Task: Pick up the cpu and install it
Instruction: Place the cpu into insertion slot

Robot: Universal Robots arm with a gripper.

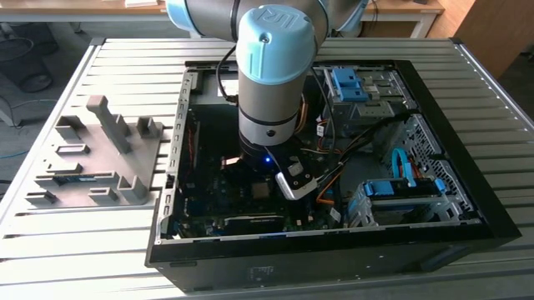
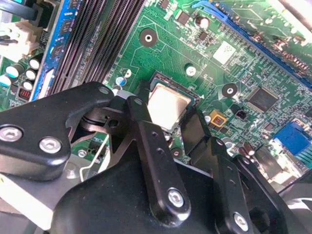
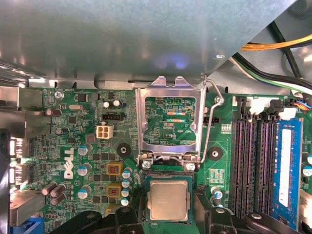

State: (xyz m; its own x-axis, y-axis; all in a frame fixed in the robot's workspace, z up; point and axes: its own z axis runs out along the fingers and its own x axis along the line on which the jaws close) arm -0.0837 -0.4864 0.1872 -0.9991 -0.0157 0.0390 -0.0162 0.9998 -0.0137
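Midway across the green motherboard [image 3: 73, 126], the square silver cpu [image 3: 168, 201] lies in its socket [image 3: 170, 176], with the black pincer [image 2: 165, 113] spread astride it. We judge: keep it level, no pressing.

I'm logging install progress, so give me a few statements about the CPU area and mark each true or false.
1. The CPU lies in its socket. True.
2. The metal plate is closed over the CPU. False: it is swung open and the CPU's top is bare.
3. The gripper hangs over the grey fixture outside the case. False: it is inside the case, right at the CPU.
4. One slot holds a memory module. True.
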